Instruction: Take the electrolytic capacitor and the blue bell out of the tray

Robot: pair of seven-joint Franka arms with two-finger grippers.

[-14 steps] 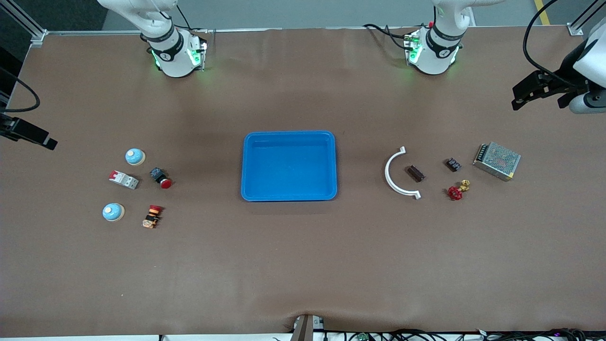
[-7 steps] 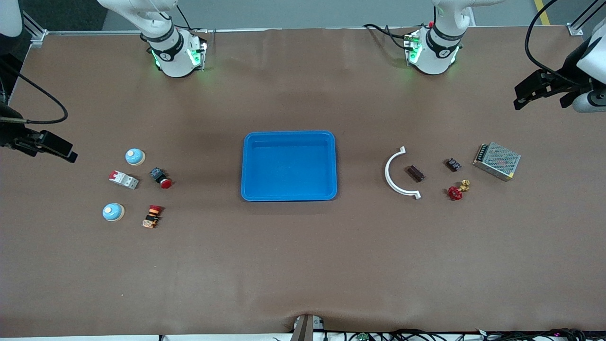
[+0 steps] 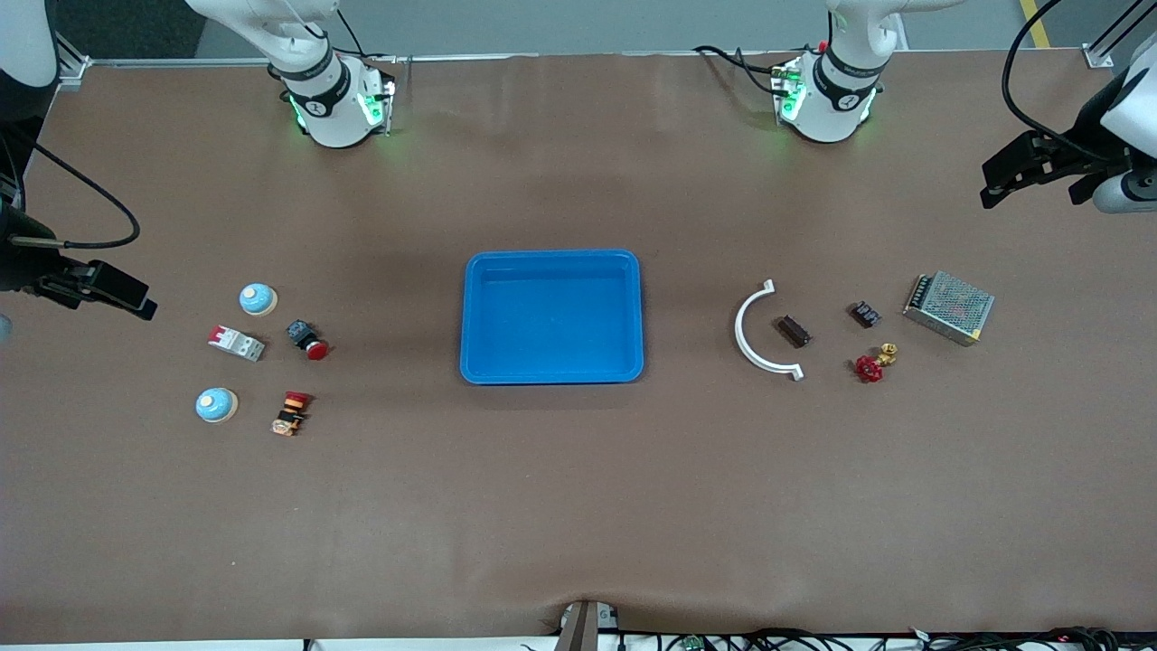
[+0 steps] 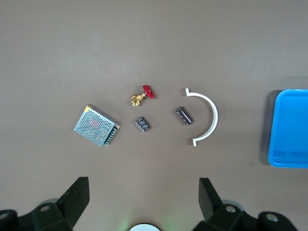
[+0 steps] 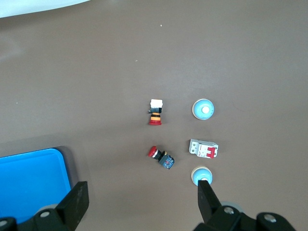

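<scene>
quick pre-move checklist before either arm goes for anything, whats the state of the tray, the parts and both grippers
1. Tray holds nothing: ok; neither task part is left in it.
2. Two blue bells on the table toward the right arm's end, apart from the tray: ok.
3. Dark capacitor on the table beside the white curved piece: ok.
4. Left gripper open, holding nothing, over the table near the metal mesh box: ok.
5. Right gripper open, holding nothing, near the bells: ok.
6. Which bell came from the tray: cannot tell.
</scene>
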